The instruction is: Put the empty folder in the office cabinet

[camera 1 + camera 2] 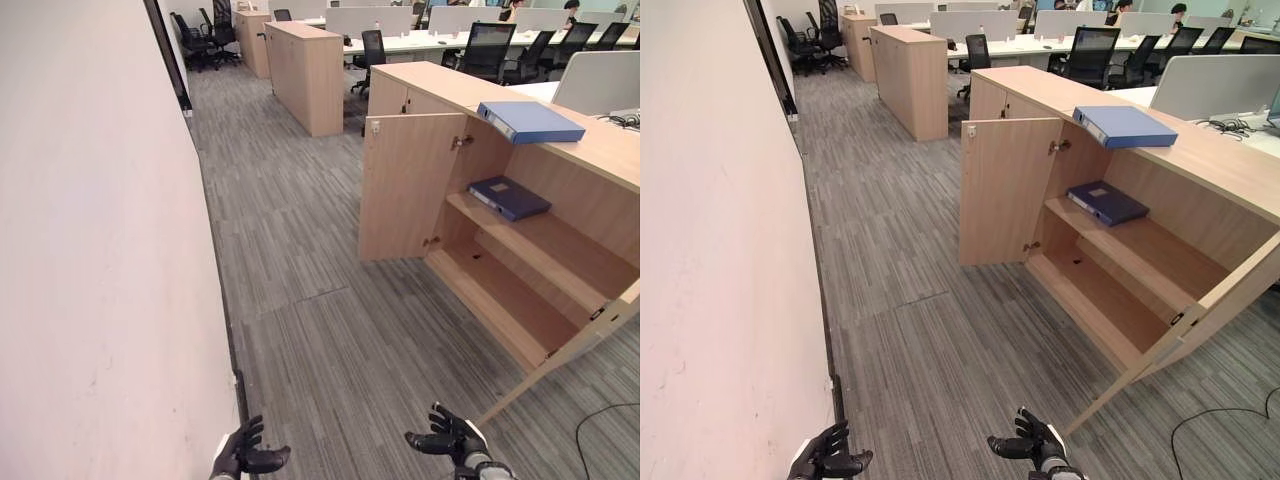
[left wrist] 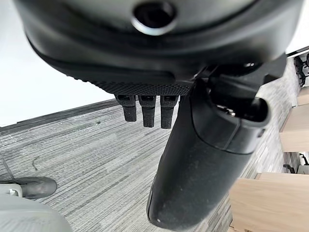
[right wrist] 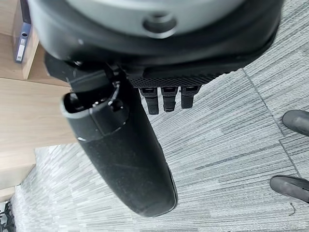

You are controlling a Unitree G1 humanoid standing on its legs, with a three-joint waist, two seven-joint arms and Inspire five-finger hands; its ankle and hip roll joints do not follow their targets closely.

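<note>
- The left robot hand (image 1: 240, 455) sits at the bottom edge of the frame, left of centre, dark fingers loosely spread and holding nothing.
- The right robot hand (image 1: 455, 440) sits at the bottom edge, right of centre, likewise relaxed and empty above the grey striped carpet floor (image 1: 300, 300).
- Judgement: the task looks barely started; both hands are well apart from the cabinet, so the step in hand is the approach.
- The pale wooden office cabinet (image 1: 590, 150) fills the right side of the frame, its door (image 1: 410, 185) swung wide open.
- A blue lever-arch folder (image 1: 530, 121) lies flat on the cabinet's counter top, in the upper right; this seems to be the one to store.
- It is closed and slim, with a pale label on its spine.
- A darker blue folder (image 1: 508, 197) already lies on the middle shelf (image 1: 560, 245), below it.
- Next, I judge, the robot must step nearer and reach up to the counter folder.
</note>
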